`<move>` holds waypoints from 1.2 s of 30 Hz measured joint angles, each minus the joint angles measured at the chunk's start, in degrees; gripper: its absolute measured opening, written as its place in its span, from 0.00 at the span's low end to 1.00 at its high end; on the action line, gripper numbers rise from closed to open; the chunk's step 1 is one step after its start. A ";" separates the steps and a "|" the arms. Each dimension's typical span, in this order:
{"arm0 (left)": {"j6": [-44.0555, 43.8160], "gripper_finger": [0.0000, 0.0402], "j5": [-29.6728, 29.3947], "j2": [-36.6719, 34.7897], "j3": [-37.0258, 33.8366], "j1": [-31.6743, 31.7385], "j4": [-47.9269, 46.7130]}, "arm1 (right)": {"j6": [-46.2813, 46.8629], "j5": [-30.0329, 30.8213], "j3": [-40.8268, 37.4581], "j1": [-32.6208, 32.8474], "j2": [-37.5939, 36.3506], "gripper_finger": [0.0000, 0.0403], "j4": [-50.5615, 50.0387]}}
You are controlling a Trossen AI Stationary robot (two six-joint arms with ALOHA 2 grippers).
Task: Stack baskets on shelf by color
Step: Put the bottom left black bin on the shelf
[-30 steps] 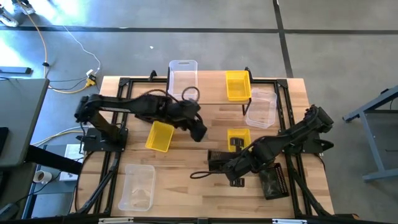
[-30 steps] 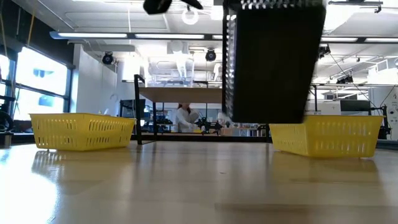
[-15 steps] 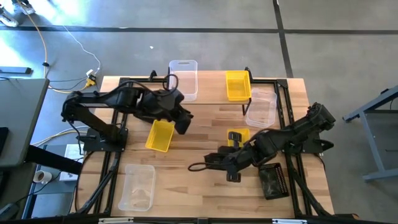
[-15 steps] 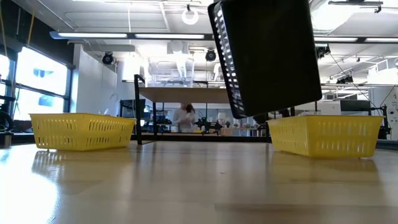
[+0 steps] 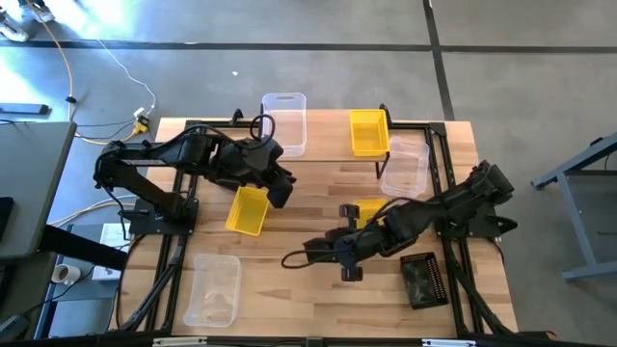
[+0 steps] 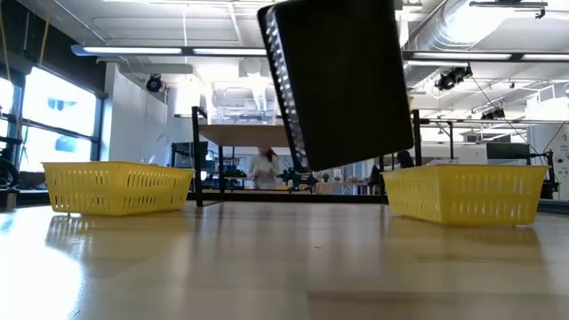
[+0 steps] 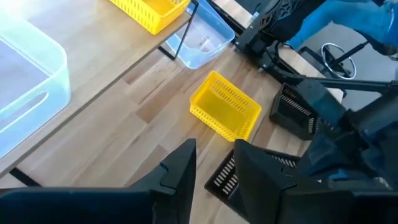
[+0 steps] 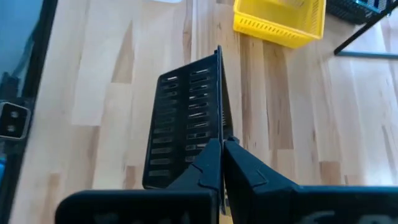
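My right gripper [image 8: 221, 148] is shut on a black mesh basket [image 6: 342, 84], which hangs tilted above the table's middle. My left gripper [image 7: 214, 171] stands open and holds nothing, above a yellow basket [image 5: 248, 210] on the table's left. On the shelf [image 5: 328, 145] at the far edge sit a clear basket [image 5: 283, 120] and a yellow basket [image 5: 368, 132]. A second black basket [image 5: 424, 280] lies at the near right. Another yellow basket [image 5: 371, 208] rests on the table, partly under my right arm. My right gripper pinches one thin wall of the black basket at its edge [image 8: 219, 134], a finger on each side. The fingers slant down from the table's right. The basket is lifted clear of the table and hangs tilted below the fingers [image 8: 245, 165].
A clear basket [image 5: 212, 289] lies at the table's near left. Another clear basket [image 5: 407, 169] sits by the shelf's right leg. Black frame rails [image 5: 178, 275] run along the table's sides. Bare wood shows at the near middle [image 5: 308, 308].
My right gripper has carried the black basket toward the table's left, and the basket has tipped further over while staying clear of the table. My left gripper has drawn back toward the table's left and risen, still open, then kept still.
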 joint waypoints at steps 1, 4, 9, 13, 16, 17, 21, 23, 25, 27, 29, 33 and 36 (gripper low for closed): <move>-0.07 0.25 0.03 0.00 0.00 -0.01 0.01 | -0.44 0.20 0.00 0.04 0.71 0.00 0.42; -0.87 0.25 0.50 0.00 0.00 -0.07 -0.21 | -1.37 1.32 -0.02 0.76 3.51 0.00 1.47; -1.34 0.25 2.44 -0.17 0.00 -0.14 -0.83 | -1.72 1.61 -0.04 2.58 7.58 0.00 2.97; -1.70 0.25 3.12 -0.17 0.00 -0.46 -0.98 | -0.90 1.20 -0.04 3.87 9.50 0.00 4.06; -2.58 0.25 3.67 -0.17 0.00 -0.48 -1.13 | 0.40 0.83 -0.07 4.80 10.57 0.00 3.87; -2.73 0.25 3.80 -0.17 0.00 -0.48 -1.16 | 0.77 0.56 -0.07 5.08 10.84 0.00 3.92; -3.03 0.25 4.26 -0.17 0.00 -0.75 -1.15 | 1.90 -1.40 -0.07 5.59 11.85 0.00 3.93; -3.18 0.25 4.67 -0.17 0.00 -1.00 -1.15 | 2.08 -1.99 -0.07 5.79 12.36 0.00 3.99; -3.72 0.25 4.76 -0.17 0.00 -1.48 -1.15 | 2.42 -2.94 -0.07 5.74 13.03 0.00 4.35; -4.06 0.25 4.78 -0.17 0.00 -1.82 -1.15 | 3.19 -5.15 -0.07 5.61 13.93 0.00 4.42; -4.08 0.25 4.78 -0.17 0.00 -2.17 -1.15 | 4.01 -6.52 -0.09 5.60 14.86 0.00 4.45; -4.72 0.25 4.78 -0.17 0.00 -2.75 -1.14 | 5.20 -9.69 -0.09 5.59 16.27 0.00 4.82; -4.72 0.25 4.78 -0.17 0.00 -2.80 -1.15 | 5.70 -10.50 -0.12 5.53 16.93 0.00 4.88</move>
